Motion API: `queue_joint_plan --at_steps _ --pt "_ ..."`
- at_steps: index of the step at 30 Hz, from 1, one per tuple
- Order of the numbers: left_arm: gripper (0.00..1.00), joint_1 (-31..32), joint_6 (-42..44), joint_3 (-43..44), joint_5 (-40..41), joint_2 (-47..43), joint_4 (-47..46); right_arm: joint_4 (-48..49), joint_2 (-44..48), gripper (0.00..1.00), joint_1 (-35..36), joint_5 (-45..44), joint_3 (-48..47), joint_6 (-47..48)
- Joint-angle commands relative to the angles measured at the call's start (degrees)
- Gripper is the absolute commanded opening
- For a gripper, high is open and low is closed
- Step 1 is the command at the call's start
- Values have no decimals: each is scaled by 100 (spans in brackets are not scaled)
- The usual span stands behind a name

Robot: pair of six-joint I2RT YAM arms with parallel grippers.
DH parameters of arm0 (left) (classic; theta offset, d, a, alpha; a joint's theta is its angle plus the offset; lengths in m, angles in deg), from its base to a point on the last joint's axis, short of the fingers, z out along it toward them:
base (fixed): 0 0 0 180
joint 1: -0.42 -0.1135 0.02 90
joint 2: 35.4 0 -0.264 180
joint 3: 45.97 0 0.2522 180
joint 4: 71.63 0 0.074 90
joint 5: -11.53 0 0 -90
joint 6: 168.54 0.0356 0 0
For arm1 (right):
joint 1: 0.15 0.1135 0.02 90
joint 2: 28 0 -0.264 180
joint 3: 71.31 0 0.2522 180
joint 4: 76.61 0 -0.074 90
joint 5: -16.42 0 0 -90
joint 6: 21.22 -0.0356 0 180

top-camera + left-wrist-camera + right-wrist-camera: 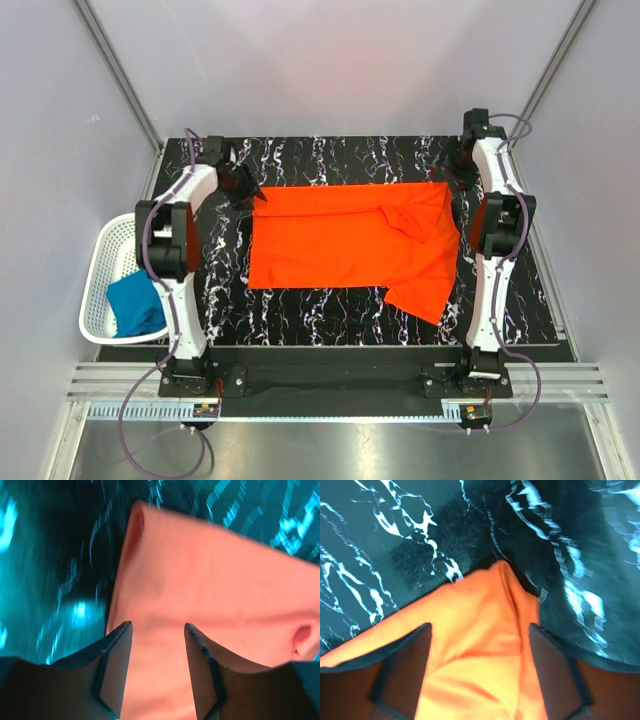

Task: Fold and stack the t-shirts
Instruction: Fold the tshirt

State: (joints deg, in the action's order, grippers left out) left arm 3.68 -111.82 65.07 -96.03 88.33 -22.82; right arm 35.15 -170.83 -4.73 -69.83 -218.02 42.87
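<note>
The orange-red t-shirt [350, 245] lies spread on the black marbled table [300, 315], partly folded, with a sleeve hanging out at the front right. My left gripper [246, 190] is open over the shirt's far left corner [200, 580], its jaws apart with cloth showing between them [157, 630]. My right gripper [458, 182] is open over the far right corner [495, 595], its jaws wide apart above the cloth [480, 630]. The teal blue t-shirt [135, 303] lies crumpled in the white mesh basket [105, 250] at the left.
The basket stands on the table at its left edge beside the left arm. Grey walls and metal frame posts enclose the table. A metal rail runs along the near edge by the arm bases.
</note>
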Motion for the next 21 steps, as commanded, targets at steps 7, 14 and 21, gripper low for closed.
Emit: queue_joint_plan --at_steps 7,14,21 --pt "42 1077 -20 -2586 1025 -3071 11 -750 2465 96 18 -640 1826 218" --pt "40 1615 -969 -4689 1457 -4961 -217 472 5101 95 351 398 5421 -10" --pt "47 1580 -1541 -5657 1686 -5824 -139 965 7021 77 633 1242 7984 -353"
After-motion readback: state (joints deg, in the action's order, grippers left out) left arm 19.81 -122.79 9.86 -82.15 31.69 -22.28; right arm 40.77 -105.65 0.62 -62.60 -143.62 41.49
